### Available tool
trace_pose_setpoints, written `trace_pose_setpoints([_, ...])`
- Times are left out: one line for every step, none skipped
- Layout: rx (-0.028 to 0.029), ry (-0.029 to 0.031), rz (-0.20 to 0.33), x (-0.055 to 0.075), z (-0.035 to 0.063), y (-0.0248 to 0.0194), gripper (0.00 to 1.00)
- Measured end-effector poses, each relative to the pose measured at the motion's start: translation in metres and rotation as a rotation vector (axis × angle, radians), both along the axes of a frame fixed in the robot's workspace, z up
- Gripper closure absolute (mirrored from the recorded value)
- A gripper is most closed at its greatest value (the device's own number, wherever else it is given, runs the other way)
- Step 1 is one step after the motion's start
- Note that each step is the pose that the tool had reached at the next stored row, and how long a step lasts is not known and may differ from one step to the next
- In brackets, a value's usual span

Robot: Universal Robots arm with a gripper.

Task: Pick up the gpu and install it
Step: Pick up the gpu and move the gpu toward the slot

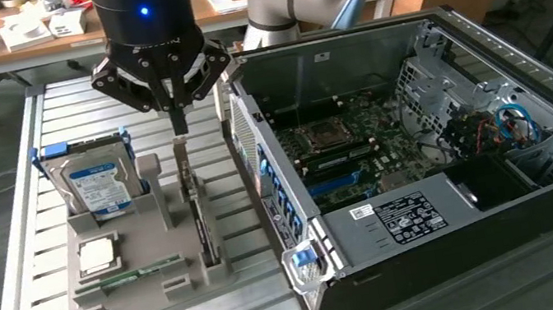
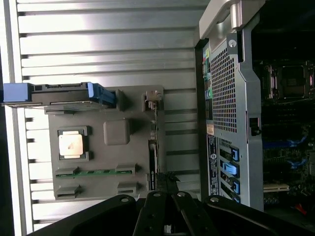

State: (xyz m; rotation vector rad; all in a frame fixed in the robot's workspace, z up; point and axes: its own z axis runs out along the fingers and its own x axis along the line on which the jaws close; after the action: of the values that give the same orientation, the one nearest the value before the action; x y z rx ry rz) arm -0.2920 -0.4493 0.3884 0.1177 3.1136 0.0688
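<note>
Black gripper [image 1: 180,127] fingers sit nearly together; directly below, we note the thin dark-brown circuit-card gpu [image 1: 201,225] standing edgewise in a grey moulded tray [image 1: 133,298].

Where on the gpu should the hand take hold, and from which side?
Its exposed upper edge, pinched across the two flat faces, coming straight down from above. The gpu stands on edge in the grey holder, thin and upright, lower edge slotted in.

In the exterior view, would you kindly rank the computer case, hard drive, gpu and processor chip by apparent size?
1. computer case
2. hard drive
3. processor chip
Unranked: gpu, edge-on, long but thin.
</note>
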Motion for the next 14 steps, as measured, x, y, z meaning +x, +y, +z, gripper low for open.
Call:
trace_pose_setpoints([0.0000,0.0000,0.000,0.0000,0.0000,0.0000,0.89])
trace_pose_setpoints([0.0000,0.0000,0.000,0.0000,0.0000,0.0000,0.89])
trace_pose_setpoints([0.0000,-0.0001,0.000,0.0000,0.0000,0.0000,0.89])
trace_pose_setpoints([0.0000,0.0000,0.000,0.0000,0.0000,0.0000,0.89])
trace_pose_setpoints([0.0001,-0.0001,0.000,0.0000,0.0000,0.0000,0.89])
trace_pose_setpoints([0.0001,0.0000,0.000,0.0000,0.0000,0.0000,0.89])
trace_pose_setpoints([0.0000,0.0000,0.000,0.0000,0.0000,0.0000,0.89])
trace_pose_setpoints([0.0000,-0.0001,0.000,0.0000,0.0000,0.0000,0.89])
trace_pose_setpoints([0.0000,0.0000,0.000,0.0000,0.0000,0.0000,0.84])
trace_pose_setpoints([0.0000,-0.0001,0.000,0.0000,0.0000,0.0000,0.77])
trace_pose_setpoints([0.0001,0.0000,0.000,0.0000,0.0000,0.0000,0.71])
trace_pose_setpoints([0.0000,0.0000,0.000,0.0000,0.0000,0.0000,0.71])
trace_pose_setpoints([0.0001,0.0000,0.000,0.0000,0.0000,0.0000,0.65])
trace_pose_setpoints([0.0000,0.0000,0.000,0.0000,0.0000,0.0000,0.65])
